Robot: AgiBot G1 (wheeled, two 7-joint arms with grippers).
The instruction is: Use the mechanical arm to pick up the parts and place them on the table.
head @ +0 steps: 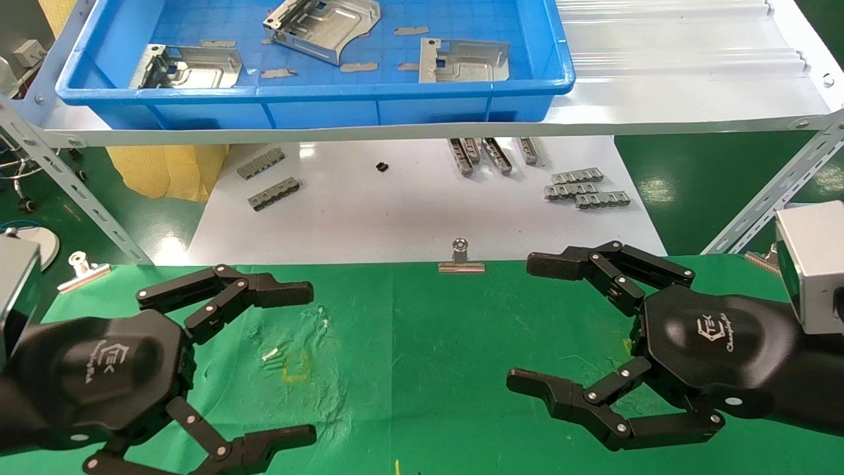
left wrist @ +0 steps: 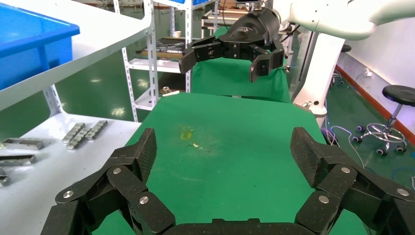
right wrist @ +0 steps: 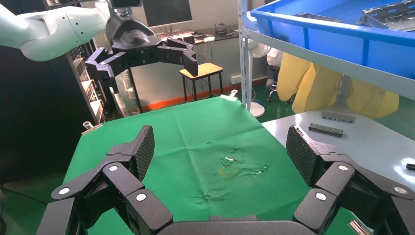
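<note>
A: Starting at the left, the left gripper (head: 300,363) hangs over the green table (head: 422,369), fingers spread wide with nothing between them. Which part suits it?

B: Three parts lie in the blue tray (head: 316,99) on the shelf above and behind the table. The left part (head: 188,66) sits nearest that arm's side, so it looks the natural first target. The middle part (head: 323,30) lies tilted against the tray floor, and the right part (head: 465,61) lies flat near the front wall.

A: And the right gripper (head: 534,323)?

B: It too hangs over the table, fingers released and empty. It is probably better placed for the right part.

A: How should the reach go?

B: The arm has to rise over the tray's front wall, then come down on a raised edge or tab, since thin flat metal likely offers little to pinch. The grey strips (head: 273,178) on the white board (head: 409,211) and the clip (head: 461,258) are best left alone.
</note>
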